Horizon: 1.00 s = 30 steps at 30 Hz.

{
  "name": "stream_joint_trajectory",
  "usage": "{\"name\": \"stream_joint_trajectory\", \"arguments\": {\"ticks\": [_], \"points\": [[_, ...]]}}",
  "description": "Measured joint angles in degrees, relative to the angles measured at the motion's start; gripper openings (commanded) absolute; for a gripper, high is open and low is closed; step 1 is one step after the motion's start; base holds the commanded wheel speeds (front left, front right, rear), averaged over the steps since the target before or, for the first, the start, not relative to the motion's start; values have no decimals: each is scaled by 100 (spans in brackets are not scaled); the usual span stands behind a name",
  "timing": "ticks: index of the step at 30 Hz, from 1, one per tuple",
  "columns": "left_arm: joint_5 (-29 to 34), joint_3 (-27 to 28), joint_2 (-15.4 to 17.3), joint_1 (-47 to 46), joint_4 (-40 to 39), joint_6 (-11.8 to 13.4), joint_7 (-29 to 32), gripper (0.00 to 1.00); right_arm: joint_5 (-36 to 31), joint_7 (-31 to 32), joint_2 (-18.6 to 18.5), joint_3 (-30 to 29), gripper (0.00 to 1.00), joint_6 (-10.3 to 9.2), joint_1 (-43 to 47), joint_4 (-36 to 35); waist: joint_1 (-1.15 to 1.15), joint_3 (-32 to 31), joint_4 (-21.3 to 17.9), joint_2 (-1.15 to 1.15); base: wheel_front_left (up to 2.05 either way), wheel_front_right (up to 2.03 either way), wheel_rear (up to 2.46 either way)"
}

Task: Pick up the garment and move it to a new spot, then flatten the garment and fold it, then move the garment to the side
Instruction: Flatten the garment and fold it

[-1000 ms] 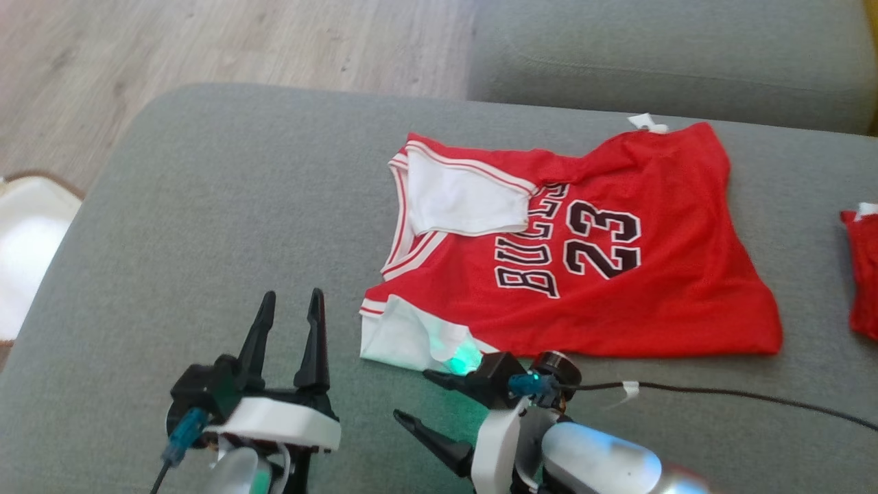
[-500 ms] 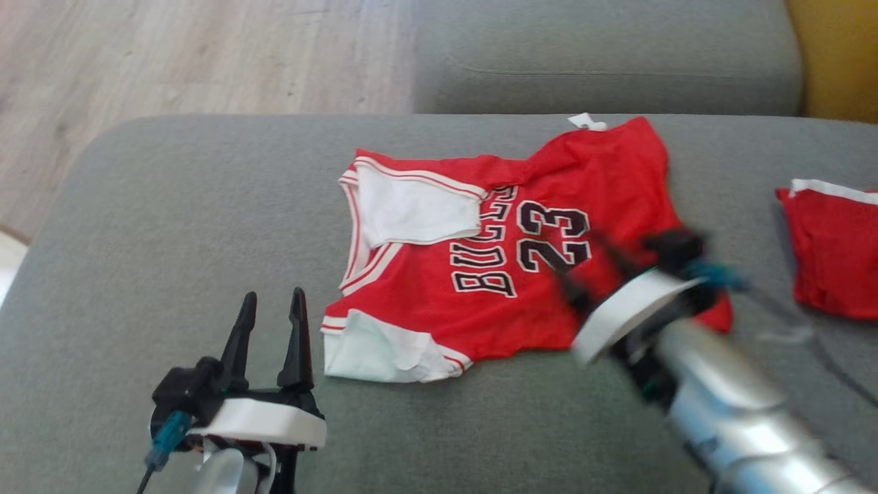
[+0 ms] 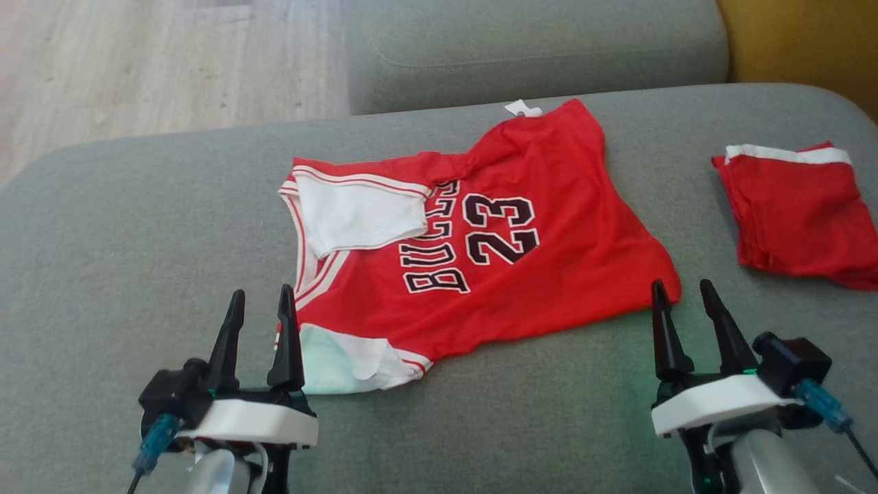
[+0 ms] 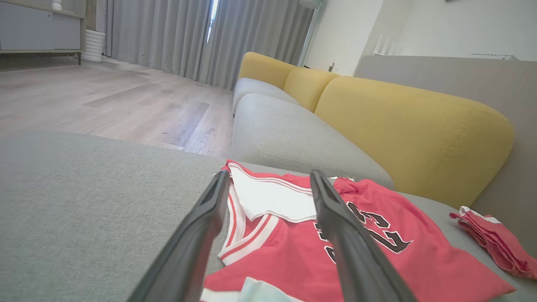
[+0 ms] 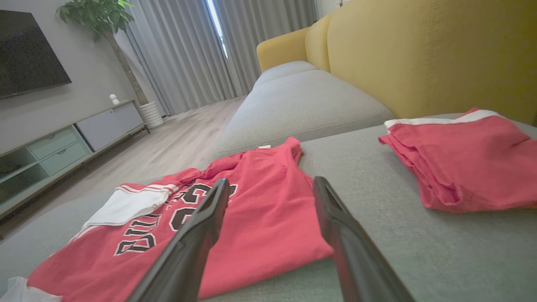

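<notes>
jersey (image 3: 549, 274) long axis left-right, collar leftward | left claw (image 3: 261, 291) apart, empty | right claw (image 3: 680, 283) apart, empty

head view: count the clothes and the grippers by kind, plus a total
red garments: 2, the spread-out jersey and the folded red piece
grippers: 2, the left gripper and the right gripper, both open
total: 4

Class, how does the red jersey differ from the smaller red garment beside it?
The jersey lies spread out; the smaller garment is folded compactly. The jersey carries lettering and 23; the smaller garment is plain with a white band. Both are red, on the grey cushion.
</notes>
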Motion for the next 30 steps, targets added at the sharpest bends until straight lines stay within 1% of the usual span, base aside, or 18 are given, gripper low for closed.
{"name": "stream_joint_trajectory", "arguments": {"ticks": [4,11,16,19,26,29,30], "points": [[0,-7,0,-1,-3,-1,0,100,-82,0,15,-82,100,0,92,-207,0,77,-100,0,0,0,0],[20,-34,0,-41,21,-44,0,100,26,0,43,-83,100,0,37,-374,0,234,-185,0,0,0,0],[227,-345,68,-565,288,-94,34,100,26,0,47,-90,100,0,-35,-432,1,465,-236,0,0,0,0],[334,-630,178,-1183,478,-97,335,100,26,0,48,-96,100,0,-149,-463,1,656,-280,0,0,0,0],[646,-1666,671,-2692,1270,-121,1627,100,124,0,49,-102,100,0,-526,-560,2,1208,-474,0,0,0,0],[651,-2117,826,-3149,1691,-146,1951,100,211,0,49,-125,100,0,-645,-583,2,1501,-611,0,0,0,0],[650,-2195,848,-3227,1770,-146,1950,100,221,0,49,-126,100,0,-659,-584,2,1563,-641,0,0,0,0]]}}
